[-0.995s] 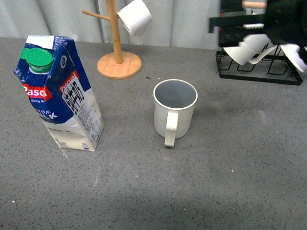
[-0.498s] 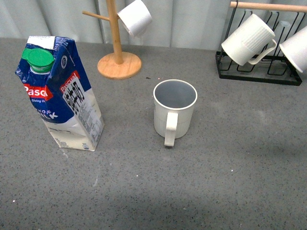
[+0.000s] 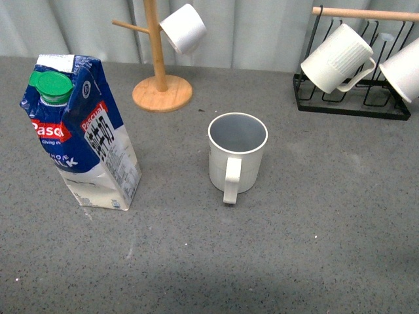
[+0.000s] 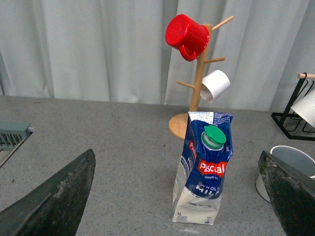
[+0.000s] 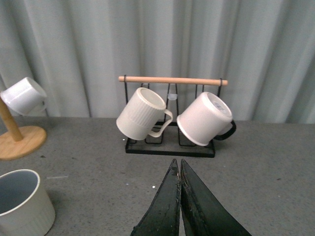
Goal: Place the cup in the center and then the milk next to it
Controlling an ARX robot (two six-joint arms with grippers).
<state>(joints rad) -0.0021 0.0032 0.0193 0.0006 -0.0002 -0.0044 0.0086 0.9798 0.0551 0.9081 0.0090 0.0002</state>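
Showing "Pascual", "WHOLE MILK": the milk [image 4: 203, 169]

Front view chops the wooden mug tree [image 3: 154, 52] off at the top, and the smooth white mug [image 3: 404, 65] on the black wire rack [image 3: 340, 108] runs off the right edge. In the left wrist view, the cream-white smooth cup [image 4: 295, 157] sits partly behind one dark finger [image 4: 290, 196] of the left gripper [image 4: 176, 155]. The fine print on the blue-and-white milk carton [image 3: 78, 131] is way too small to read.

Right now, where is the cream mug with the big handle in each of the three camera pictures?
Front view: the cup stands mid-table, right of the milk.
Left wrist view: cup cut off at the edge, beside the milk.
Right wrist view: cup partly in frame.
Shared landmark: the wooden mug tree.
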